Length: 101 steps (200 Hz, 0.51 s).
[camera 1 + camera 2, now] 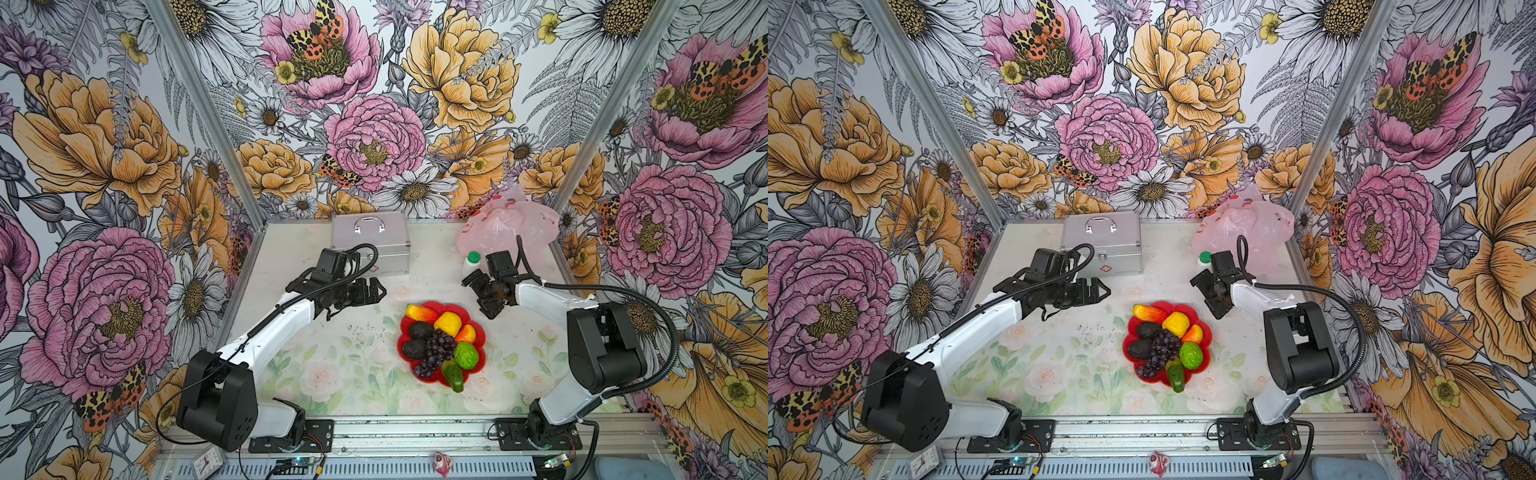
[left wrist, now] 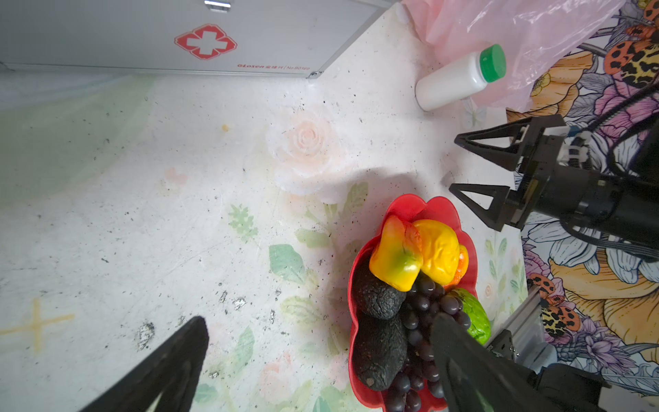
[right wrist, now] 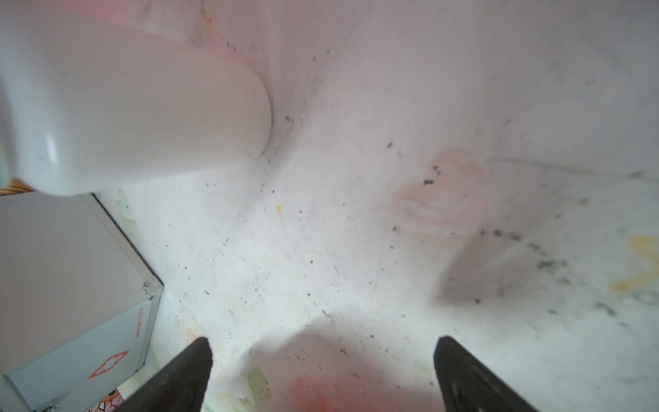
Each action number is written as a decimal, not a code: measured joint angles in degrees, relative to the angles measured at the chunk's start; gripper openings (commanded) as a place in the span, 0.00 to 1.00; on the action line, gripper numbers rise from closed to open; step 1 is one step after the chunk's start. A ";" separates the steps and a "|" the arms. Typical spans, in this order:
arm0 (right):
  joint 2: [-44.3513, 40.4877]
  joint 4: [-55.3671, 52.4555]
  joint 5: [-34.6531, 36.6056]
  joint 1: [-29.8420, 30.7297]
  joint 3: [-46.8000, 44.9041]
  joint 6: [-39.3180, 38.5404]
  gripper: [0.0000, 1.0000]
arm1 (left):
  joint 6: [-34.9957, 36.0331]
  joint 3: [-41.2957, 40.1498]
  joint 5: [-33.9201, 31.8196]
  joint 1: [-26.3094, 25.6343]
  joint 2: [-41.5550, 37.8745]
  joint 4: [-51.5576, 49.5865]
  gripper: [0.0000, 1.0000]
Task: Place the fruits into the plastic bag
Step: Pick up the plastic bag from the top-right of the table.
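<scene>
Floral-print tabletop, white bottle half hidden behind right gripper at one o'clock, plastic bag beyond, fruits overlapping on red plate, left gripper held tilted, both jaws spread, empty.

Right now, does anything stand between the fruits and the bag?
Yes. A white bottle stands upright at the near edge of the bag, roughly on the line from the fruits. The right hand, open and empty, hovers just beside it, also over that path. Nothing else visible lies in between.
</scene>
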 measured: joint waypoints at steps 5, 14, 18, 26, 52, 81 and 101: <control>-0.90 -0.76 0.20 -0.74 0.00 -0.59 0.99 | -0.02 0.94 0.00 0.00 0.81 -0.20 0.99; -2.71 -2.05 0.42 -2.08 0.00 -1.64 0.98 | 0.00 2.69 0.00 -0.07 2.29 -0.24 0.99; -3.50 -2.67 0.52 -2.73 0.02 -2.14 0.98 | 0.00 3.39 0.00 -0.17 2.80 -0.31 0.99; -5.05 -4.04 0.63 -3.80 0.20 -2.99 0.98 | 0.02 5.66 0.00 -0.50 4.55 -0.59 0.99; -8.83 -11.02 1.77 -6.27 4.87 -6.86 0.96 | 0.20 14.95 0.04 -3.08 11.17 -0.48 0.99; -8.79 -19.02 5.35 -6.40 20.24 -13.68 0.97 | 0.24 23.96 1.31 -6.32 18.75 0.15 0.99; -5.53 -22.71 7.58 -6.40 32.37 -18.32 0.98 | 0.20 27.54 2.56 -7.21 23.08 0.33 0.99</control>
